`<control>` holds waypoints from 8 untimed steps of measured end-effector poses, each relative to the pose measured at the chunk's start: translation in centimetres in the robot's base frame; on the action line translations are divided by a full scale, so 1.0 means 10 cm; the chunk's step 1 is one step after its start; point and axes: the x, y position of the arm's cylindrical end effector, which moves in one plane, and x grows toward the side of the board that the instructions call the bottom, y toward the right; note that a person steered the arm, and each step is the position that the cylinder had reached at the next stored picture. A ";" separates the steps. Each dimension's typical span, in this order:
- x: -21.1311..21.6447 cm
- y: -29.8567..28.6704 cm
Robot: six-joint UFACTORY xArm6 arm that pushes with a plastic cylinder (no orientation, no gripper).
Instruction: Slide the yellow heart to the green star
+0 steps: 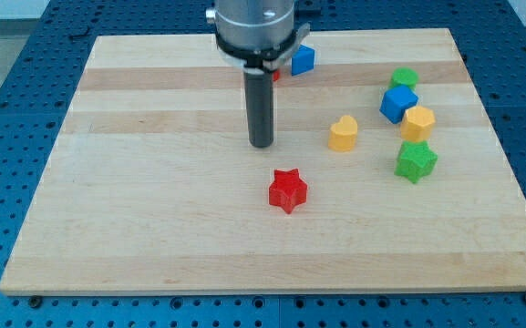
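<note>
The yellow heart point(343, 133) sat on the tabletop point(153, 228), apart from the green star point(416, 161) to its lower right. My tip point(261, 144) rested well left of the heart, touching nothing; no hand showed. A red star point(288, 190) lay below.

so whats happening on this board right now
A robot arm with a rod is meant to push the yellow heart to the green star. My tip sits on the board at the heart's left, not touching it, above the red star. The heart lies left of the green star, with a gap between them.
</note>
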 end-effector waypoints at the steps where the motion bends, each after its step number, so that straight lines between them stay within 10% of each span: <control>1: -0.30 0.00; 8: 0.03 0.87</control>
